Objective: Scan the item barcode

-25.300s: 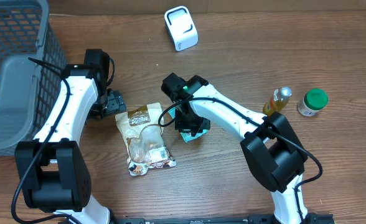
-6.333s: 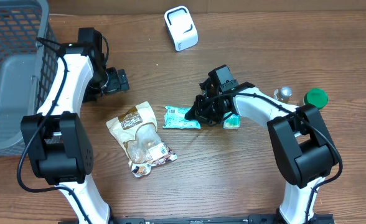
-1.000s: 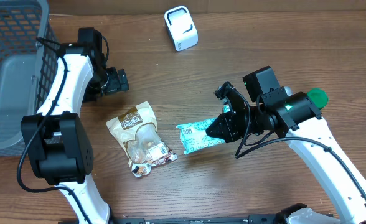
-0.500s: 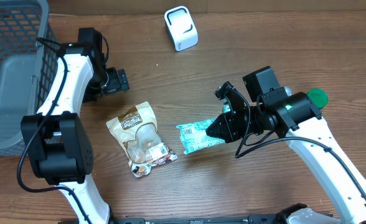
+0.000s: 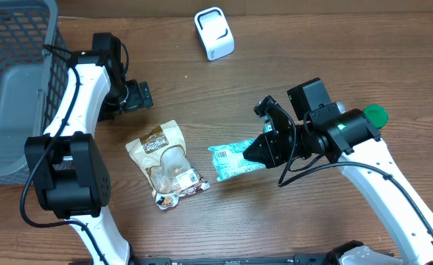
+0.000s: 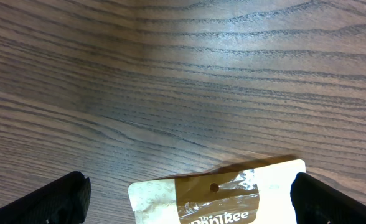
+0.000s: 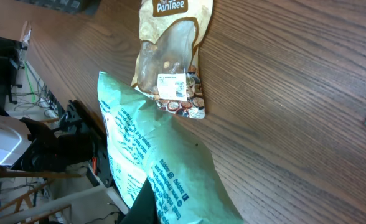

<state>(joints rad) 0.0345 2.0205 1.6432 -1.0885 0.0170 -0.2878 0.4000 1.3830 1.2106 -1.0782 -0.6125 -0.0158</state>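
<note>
1. Your right gripper (image 5: 255, 152) is clamped tight on the middle of the teal packet (image 5: 230, 161). It holds the packet off the table, just right of the brown snack pouch (image 5: 169, 165).
2. Your left gripper (image 5: 143, 95) is spread wide and empty, near the pouch's top edge.
3. The white scanner (image 5: 214, 33) stands well beyond the pouch.
4. The grey basket (image 5: 14, 88) sits far left of the pouch.

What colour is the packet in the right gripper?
Mint green with darker teal print; the packet shows best in the right wrist view.
</note>
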